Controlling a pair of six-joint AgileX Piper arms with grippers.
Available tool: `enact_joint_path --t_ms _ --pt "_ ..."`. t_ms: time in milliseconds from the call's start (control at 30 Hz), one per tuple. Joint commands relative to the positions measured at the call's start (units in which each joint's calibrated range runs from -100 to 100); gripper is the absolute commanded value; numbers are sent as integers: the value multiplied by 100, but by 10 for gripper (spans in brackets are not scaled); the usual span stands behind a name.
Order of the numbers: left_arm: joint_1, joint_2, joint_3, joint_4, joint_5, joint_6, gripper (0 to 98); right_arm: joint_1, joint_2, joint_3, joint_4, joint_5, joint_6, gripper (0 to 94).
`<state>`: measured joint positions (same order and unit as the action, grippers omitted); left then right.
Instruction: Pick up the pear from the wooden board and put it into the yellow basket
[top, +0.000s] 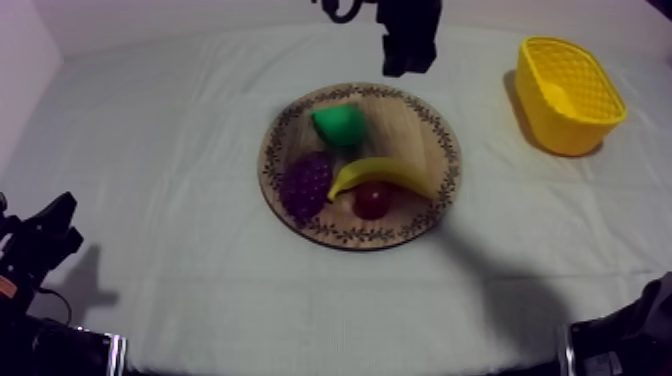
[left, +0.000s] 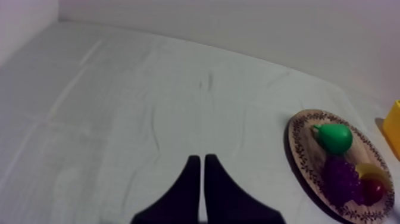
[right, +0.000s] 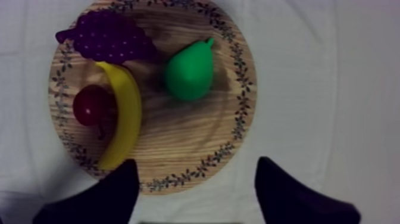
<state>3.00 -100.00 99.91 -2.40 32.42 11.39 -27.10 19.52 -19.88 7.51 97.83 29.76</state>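
Note:
The green pear (top: 340, 125) lies on the far part of the round wooden board (top: 420, 140), apart from the other fruit. My right gripper (top: 408, 62) hangs over the board's far edge, a short way from the pear and above it. In the right wrist view the gripper (right: 196, 164) is open, its black fingers (right: 116, 190) spread wide above the board's rim (right: 178, 131), with the pear (right: 189, 74) lying ahead between them. The yellow basket (top: 568, 95) stands at the right. My left gripper (top: 50, 235) rests low at the left; its fingers (left: 199, 179) lie together, shut on nothing.
A bunch of grapes (top: 305, 185), a banana (top: 385, 175) and a small red fruit (top: 372, 200) share the board's near half. The grapes (right: 107, 37) and the banana (right: 122, 119) lie close to the pear. Bare cloth surrounds the board.

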Motion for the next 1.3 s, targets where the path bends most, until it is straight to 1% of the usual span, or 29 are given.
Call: enact_joint_path --t_ms 0,133,233,467,667,867,1100,1133,1267 --pt "0 0 -2 -2 0 2 1 -22 95 18 -38 -1 -26 710" --pt "0 0 -2 -2 0 2 1 -60 414 51 -121 -36 -61 789" --pt "0 0 -2 -2 0 2 1 -67 730 -5 -185 -123 -91 824" --pt "0 0 -2 -2 0 2 1 -43 1548 -330 -285 -306 -143 853" --pt "0 0 -2 -2 0 2 1 6 2199 -653 -325 -424 -155 856" --pt "0 0 -2 -2 0 2 1 42 2759 -1147 -329 -442 -159 843" --pt "0 0 -2 -2 0 2 1 -42 3258 -1661 -373 -481 -213 826" --pt "0 0 -2 -2 0 2 1 -53 3330 -1748 -371 -485 -225 810" --pt "0 0 -2 -2 0 2 1 -48 3605 -2115 -362 -470 -296 688"
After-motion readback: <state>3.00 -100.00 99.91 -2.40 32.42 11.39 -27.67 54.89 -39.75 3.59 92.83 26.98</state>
